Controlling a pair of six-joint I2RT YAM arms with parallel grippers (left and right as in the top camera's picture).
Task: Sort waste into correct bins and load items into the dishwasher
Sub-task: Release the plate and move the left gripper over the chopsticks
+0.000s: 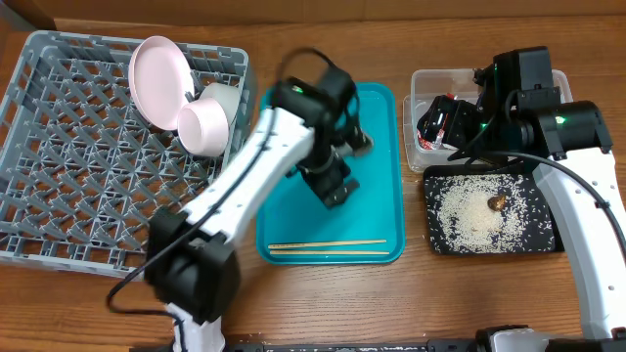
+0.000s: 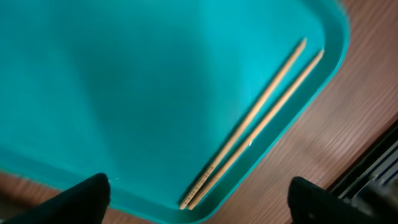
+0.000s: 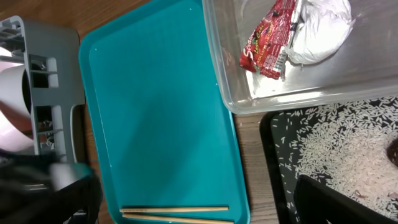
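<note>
The chopsticks [image 1: 328, 246] lie side by side at the near end of the teal tray [image 1: 381, 127]. My left gripper [image 1: 331, 191] hovers over the tray. In the left wrist view it is open [image 2: 199, 210] and empty, with the chopsticks [image 2: 255, 124] between its fingers' line. My right gripper [image 1: 460, 115] is over the clear tub [image 1: 426, 83], open and empty [image 3: 199, 205]. The red wrapper [image 3: 267, 40] and white tissue [image 3: 320, 28] lie in the tub [image 3: 230, 81]. Rice and the brown bit [image 1: 497, 202] lie in the black tray [image 1: 489, 240]. The plate [image 1: 159, 78] and two bowls [image 1: 205, 125] stand in the grey rack [image 1: 88, 166]. I see no cup.
The rack fills the left of the wooden table. The teal tray sits in the middle, the tub and black tray [image 3: 336, 143] close to its right edge. The left arm stretches across the rack's right corner.
</note>
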